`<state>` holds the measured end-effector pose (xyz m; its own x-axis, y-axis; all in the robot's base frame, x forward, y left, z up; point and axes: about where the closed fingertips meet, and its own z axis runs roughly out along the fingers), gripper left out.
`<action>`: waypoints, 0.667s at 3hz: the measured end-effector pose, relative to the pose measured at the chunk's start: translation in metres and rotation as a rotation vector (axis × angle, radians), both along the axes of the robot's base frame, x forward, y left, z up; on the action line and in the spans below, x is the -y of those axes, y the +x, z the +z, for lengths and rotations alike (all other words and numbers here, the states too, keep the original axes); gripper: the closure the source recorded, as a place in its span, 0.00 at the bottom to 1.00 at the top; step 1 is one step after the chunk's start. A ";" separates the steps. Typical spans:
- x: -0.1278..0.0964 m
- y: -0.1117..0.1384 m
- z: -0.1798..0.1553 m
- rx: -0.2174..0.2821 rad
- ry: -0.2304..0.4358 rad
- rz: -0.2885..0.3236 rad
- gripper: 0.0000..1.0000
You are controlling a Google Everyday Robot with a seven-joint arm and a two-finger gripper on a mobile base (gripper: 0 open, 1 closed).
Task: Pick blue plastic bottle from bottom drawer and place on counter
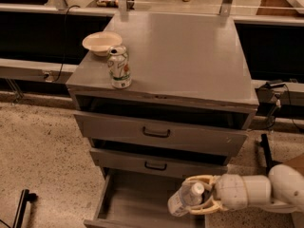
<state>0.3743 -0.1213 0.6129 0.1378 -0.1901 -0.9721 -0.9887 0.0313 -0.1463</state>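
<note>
**Bottle in the claw over the open bottom drawer**

On the left of my feed, a cream bowl (101, 42) sits at the back-left corner of the grey bench (185, 56). Just in front of it, a green-and-white soda can (119, 66) stands upright near the front-left edge. The two are close, but I cannot tell if they touch.

Below the bench top, the two upper drawers (156, 133) are each pulled out a little, showing their black handles. The bottom drawer (135, 198) is pulled out much further, with its flat grey floor in view.

Over the right side of that drawer is the blue plastic bottle (183, 201). It is tilted, with its white cap up and to the right and its base down and to the left. The base is clear of the drawer floor.

The claw (190, 196) reaches in from the right. One cream finger curves above the bottle and one below, closed around its body. The white arm (256, 191) runs off toward the lower-right corner.
</note>
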 end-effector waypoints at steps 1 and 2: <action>0.025 0.007 0.092 0.035 -0.037 -0.037 1.00; 0.052 0.029 0.170 0.025 -0.084 -0.124 1.00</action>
